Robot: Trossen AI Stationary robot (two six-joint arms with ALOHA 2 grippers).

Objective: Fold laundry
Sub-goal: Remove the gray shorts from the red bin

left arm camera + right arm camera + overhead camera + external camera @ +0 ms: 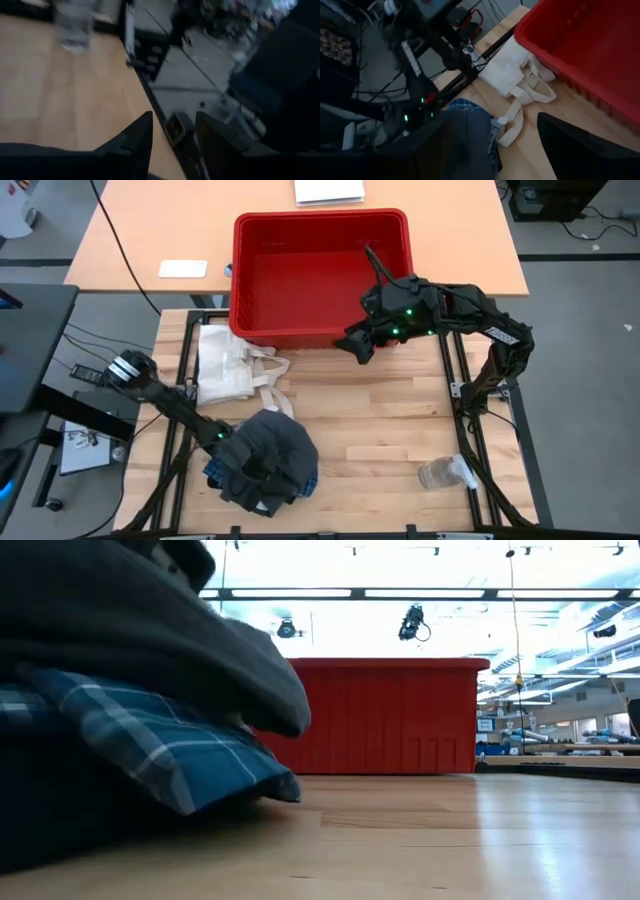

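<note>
Dark grey cloth is what I see first: the grey garment [270, 450] sits in a heap at the near left of the wooden table [380, 430], draped over the plaid shirt [305, 483], whose blue-and-white check peeks out along the lower edges of the pile. From table height the shirt [150, 740] bulges out under the grey fabric [150, 630], both resting on the boards.

My left gripper [240, 452] is raised over that heap, the arm reaching in from the left edge. Through its wrist camera I see the two dark fingers [135, 142] standing partly apart with open floor showing between them, and dark cloth lies along the bottom of that picture; I think the cloth is under the fingers rather than pinched between them, but the view is too murky for me to be sure.

My right gripper [358, 345] hangs at the front wall of the red bin [320, 330], well apart from the laundry. Its fingers [580, 145] stand wide with nothing between them.

A cream tote bag [225, 365] lies flat just beyond the pile, its straps trailing toward the clothes, close to the bin's left corner. A clear plastic bottle [445, 473] lies on the near right of the table, well away from both garments.
</note>
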